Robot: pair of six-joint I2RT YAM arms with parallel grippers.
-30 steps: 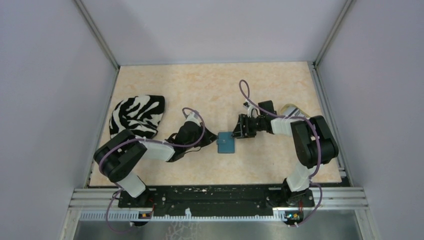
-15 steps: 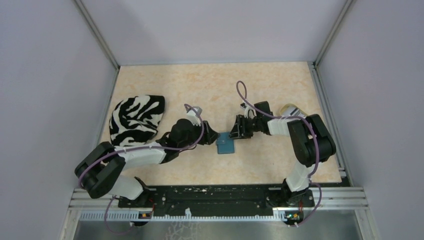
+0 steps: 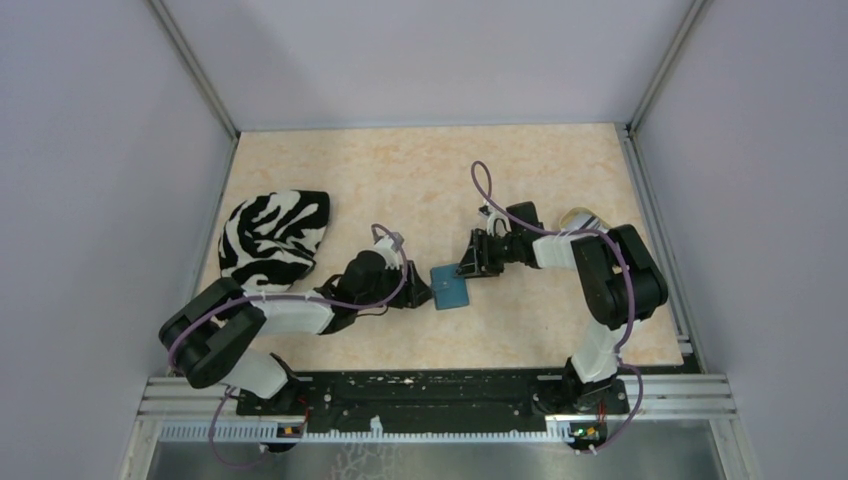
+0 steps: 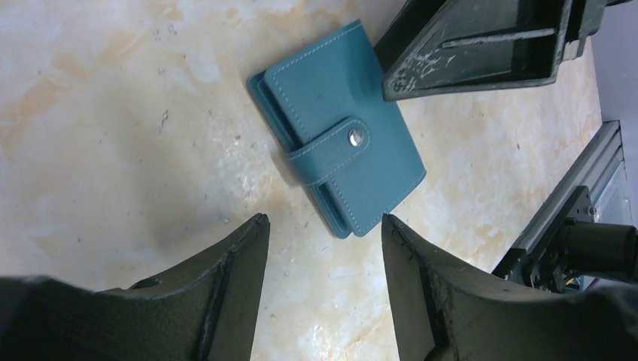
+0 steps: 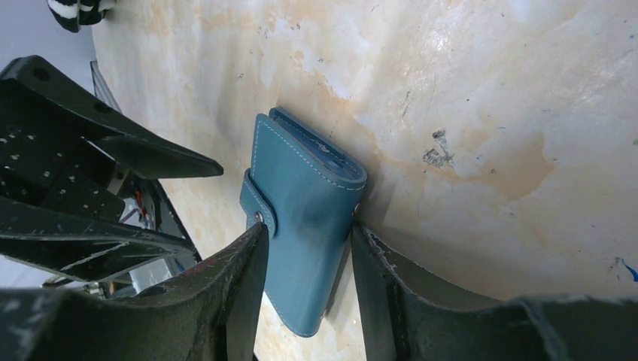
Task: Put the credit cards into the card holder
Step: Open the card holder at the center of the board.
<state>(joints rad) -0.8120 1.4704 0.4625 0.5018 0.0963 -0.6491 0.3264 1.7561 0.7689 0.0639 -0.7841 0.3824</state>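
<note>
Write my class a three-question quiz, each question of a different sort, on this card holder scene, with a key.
1. True or false: the card holder lies open with its snap tab undone.
2. Which gripper has the card holder between its fingers? A left, B right, C neither.
3. Fill in: the zebra-striped cloth lies nearest the ___ arm.
Key: 1 false; 2 B, the right gripper; 3 left.

The left arm (image 3: 300, 315) at lower left and the right arm (image 3: 610, 280) at right have black joint housings and white link covers. A thin purple cable (image 3: 485, 185) loops along each. Both bases stand on a black rail (image 3: 430, 390). The left gripper (image 4: 323, 219) and right gripper (image 5: 308, 226) have matte black, wedge-shaped jaws, scuffed pale.
</note>
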